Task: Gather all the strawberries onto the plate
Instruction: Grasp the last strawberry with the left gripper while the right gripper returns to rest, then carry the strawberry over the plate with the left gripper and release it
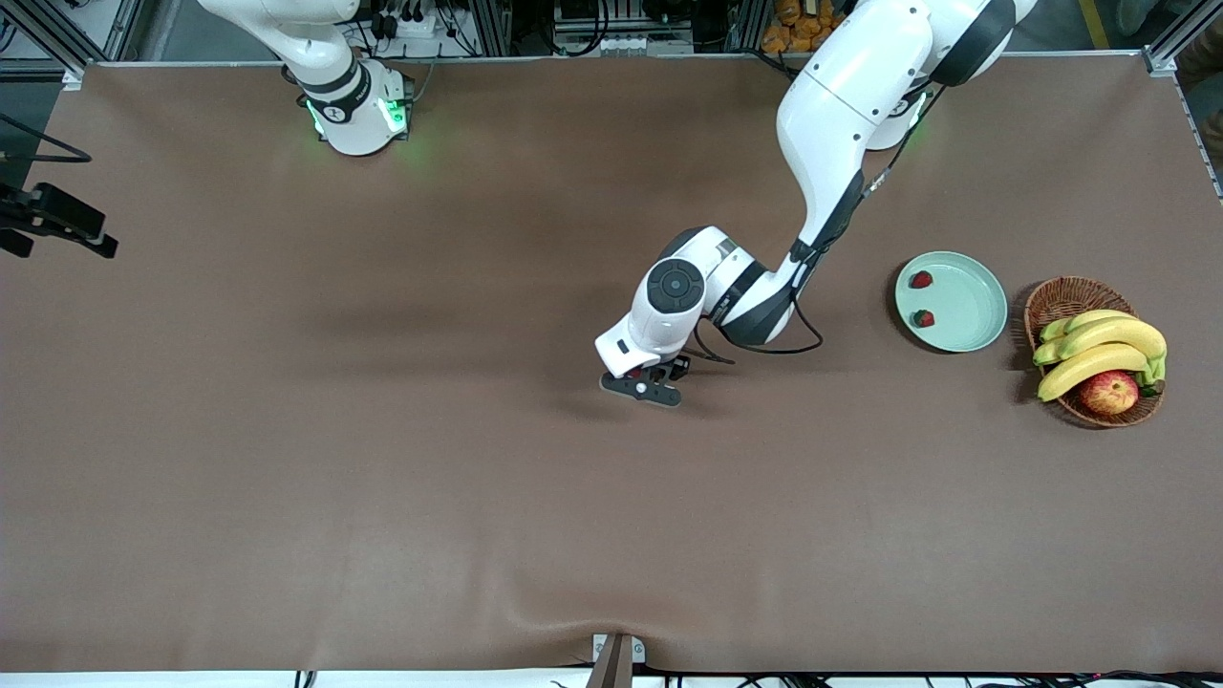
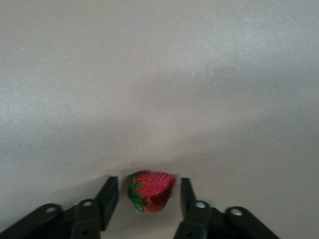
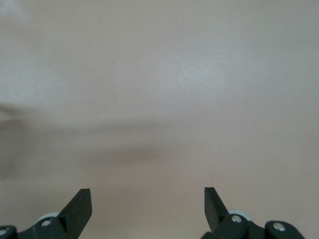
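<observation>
One strawberry (image 2: pixel 152 191), red with a green leafy top, lies on the brown table between the fingers of my left gripper (image 2: pixel 148 180). There is a gap on each side, so the gripper is open around it. In the front view this gripper (image 1: pixel 648 387) is low over the middle of the table. The pale mint-green plate (image 1: pixel 965 306) sits toward the left arm's end and holds two strawberries (image 1: pixel 921 279) (image 1: pixel 923 318). My right gripper (image 3: pixel 148 191) is open and empty over bare table; that arm waits.
A brown wicker basket (image 1: pixel 1061 296) with bananas (image 1: pixel 1099 349) and a red-yellow apple (image 1: pixel 1108 392) stands beside the plate, at the left arm's end of the table. A black device (image 1: pixel 57 220) juts in at the right arm's end.
</observation>
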Robot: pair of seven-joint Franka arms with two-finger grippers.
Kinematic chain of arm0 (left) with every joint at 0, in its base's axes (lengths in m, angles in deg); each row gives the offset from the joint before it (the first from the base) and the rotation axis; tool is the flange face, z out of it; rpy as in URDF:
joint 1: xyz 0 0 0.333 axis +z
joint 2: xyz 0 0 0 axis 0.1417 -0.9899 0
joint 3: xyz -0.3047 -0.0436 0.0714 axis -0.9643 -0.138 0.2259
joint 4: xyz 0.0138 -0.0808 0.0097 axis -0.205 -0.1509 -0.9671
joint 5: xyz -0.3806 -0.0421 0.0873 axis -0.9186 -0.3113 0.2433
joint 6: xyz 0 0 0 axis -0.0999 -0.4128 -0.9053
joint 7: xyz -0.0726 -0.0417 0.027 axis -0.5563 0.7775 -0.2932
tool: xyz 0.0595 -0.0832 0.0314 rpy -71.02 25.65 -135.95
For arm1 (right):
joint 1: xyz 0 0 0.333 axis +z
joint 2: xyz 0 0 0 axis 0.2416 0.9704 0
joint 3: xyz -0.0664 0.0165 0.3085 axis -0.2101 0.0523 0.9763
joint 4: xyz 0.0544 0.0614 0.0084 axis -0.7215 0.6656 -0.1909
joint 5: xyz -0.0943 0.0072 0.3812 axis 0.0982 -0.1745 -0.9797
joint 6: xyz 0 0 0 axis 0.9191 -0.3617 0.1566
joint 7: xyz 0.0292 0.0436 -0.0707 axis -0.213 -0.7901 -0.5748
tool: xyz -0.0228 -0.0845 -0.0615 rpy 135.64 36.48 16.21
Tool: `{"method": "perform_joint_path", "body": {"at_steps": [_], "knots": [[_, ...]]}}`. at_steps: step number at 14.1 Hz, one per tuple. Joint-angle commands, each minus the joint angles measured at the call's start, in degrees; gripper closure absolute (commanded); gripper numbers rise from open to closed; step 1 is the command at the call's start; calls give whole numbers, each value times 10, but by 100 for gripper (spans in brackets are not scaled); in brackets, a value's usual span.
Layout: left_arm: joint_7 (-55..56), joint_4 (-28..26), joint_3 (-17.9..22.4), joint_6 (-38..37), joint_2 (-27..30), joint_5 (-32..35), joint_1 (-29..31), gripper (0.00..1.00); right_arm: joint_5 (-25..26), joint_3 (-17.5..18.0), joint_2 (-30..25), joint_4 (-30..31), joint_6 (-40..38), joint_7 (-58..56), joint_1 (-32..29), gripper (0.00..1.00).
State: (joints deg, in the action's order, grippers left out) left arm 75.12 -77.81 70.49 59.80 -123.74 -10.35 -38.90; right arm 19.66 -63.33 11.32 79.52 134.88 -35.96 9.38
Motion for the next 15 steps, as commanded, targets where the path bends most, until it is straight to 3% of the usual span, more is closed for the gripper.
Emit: {"method": "perform_joint_path", "body": {"at_steps": [1, 3, 8, 15], "knots": [[11, 9, -1, -1, -4, 11, -4, 58, 6, 9, 3, -5, -10, 8, -3, 0], [9, 8, -1, -1, -3, 11, -3, 62, 6, 10, 4, -5, -10, 9, -1, 0], [7, 10, -1, -23, 13, 11, 8, 94, 0, 10, 7, -4, -10, 10, -3, 0], [-79, 2, 0, -94, 64, 12, 80, 99, -2, 10, 7, -5, -9, 13, -3, 0]]}}
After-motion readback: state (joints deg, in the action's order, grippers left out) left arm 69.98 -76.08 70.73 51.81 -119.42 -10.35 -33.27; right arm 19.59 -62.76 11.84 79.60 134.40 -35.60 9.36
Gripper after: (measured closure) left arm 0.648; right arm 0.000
